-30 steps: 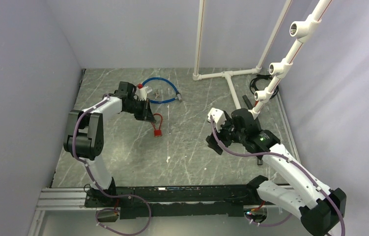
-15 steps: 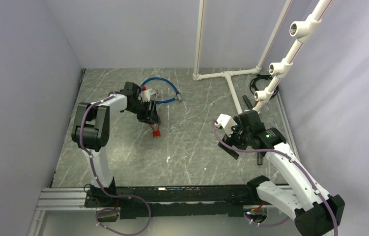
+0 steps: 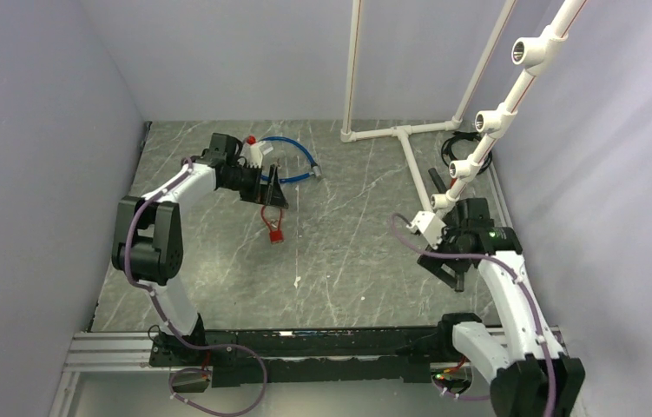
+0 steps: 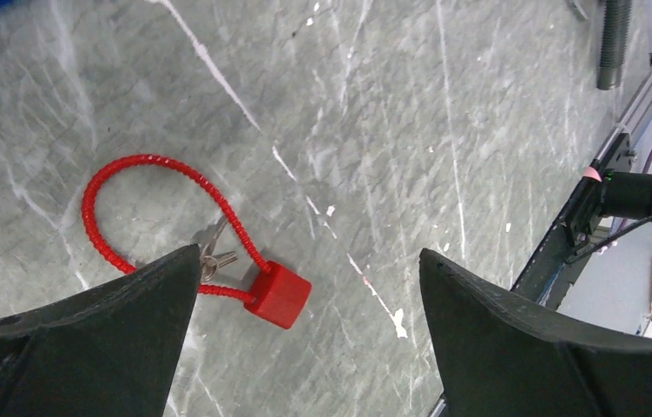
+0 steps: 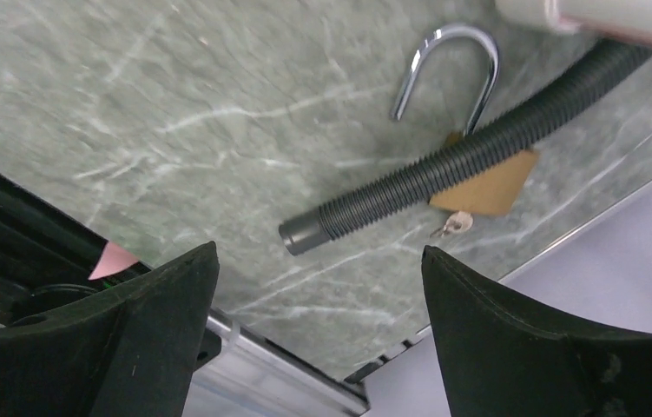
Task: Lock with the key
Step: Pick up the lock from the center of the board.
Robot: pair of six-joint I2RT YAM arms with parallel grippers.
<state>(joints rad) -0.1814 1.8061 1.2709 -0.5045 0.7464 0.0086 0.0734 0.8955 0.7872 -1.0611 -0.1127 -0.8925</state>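
Observation:
A red cable lock lies on the marble table, its cube body (image 4: 279, 294) joined to a red cable loop (image 4: 118, 178). The key (image 4: 215, 257), a tiny silver piece on a ring, rests against the loop next to my left fingertip. My left gripper (image 4: 309, 252) hovers over the lock, open and empty. In the top view it (image 3: 272, 198) sits just behind the red lock (image 3: 275, 234). My right gripper (image 5: 319, 248) is open and empty near the table's right edge (image 3: 448, 269).
A brass padlock (image 5: 491, 187) with an open silver shackle (image 5: 448, 65) lies under a black ribbed hose (image 5: 426, 178), a small key (image 5: 454, 226) beside it. A blue cable loop (image 3: 292, 149) and a white pipe frame (image 3: 400, 132) stand at the back.
My left gripper has opened and let go of the red lock, which now lies on the table. My right arm has swung back to the right edge.

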